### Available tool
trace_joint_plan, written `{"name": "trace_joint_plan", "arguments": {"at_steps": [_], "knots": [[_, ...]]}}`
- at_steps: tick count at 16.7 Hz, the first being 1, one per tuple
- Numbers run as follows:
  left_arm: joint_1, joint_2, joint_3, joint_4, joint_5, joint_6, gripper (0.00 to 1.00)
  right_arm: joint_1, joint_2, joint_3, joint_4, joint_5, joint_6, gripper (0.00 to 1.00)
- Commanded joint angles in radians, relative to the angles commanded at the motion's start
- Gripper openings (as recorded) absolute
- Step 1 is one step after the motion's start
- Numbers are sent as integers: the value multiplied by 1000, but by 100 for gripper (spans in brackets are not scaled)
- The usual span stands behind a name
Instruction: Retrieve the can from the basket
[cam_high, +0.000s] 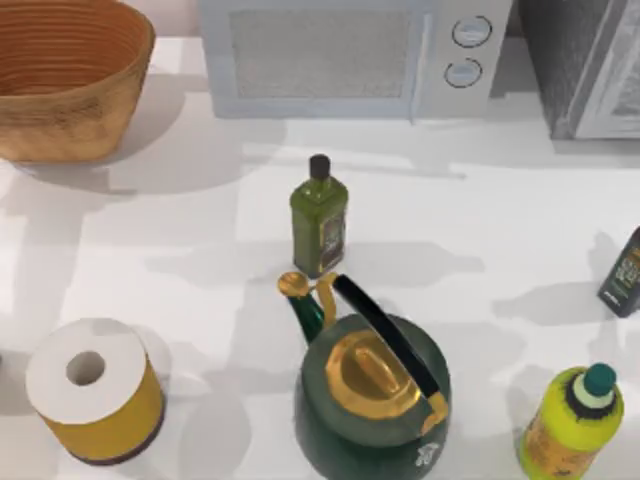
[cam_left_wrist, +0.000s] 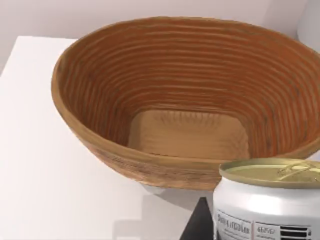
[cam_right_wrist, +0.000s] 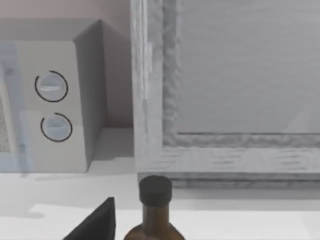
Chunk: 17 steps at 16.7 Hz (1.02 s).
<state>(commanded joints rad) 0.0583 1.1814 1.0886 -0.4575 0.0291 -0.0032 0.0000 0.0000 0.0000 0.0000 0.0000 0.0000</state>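
No readable text anywhere. The can (cam_left_wrist: 270, 205) has a white label with small dark print and a barcode-like block, too blurred to read. The green bottle (cam_high: 319, 222), the yellow bottle (cam_high: 570, 425) and the dark bottle (cam_high: 624, 275) carry labels with illegible marks. The microwave (cam_high: 350, 55) dials are unmarked.

Green kettle (cam_high: 372, 400), olive-oil bottle (cam_high: 319, 216), microwave (cam_high: 340, 55).

Can (cam_left_wrist: 267, 200) — base cut off
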Motion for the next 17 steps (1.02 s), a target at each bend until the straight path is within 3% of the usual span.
{"name": "trace_joint_plan", "arguments": {"at_steps": [10, 14, 17], "knots": [[-46, -936, -859, 363, -22, 3, 0, 0, 0, 0, 0, 0, 0, 100], [-56, -1136, -1046, 440, -28, 3, 0, 0, 0, 0, 0, 0, 0, 100], [-58, -1181, -1089, 457, -29, 3, 0, 0, 0, 0, 0, 0, 0, 100]]}}
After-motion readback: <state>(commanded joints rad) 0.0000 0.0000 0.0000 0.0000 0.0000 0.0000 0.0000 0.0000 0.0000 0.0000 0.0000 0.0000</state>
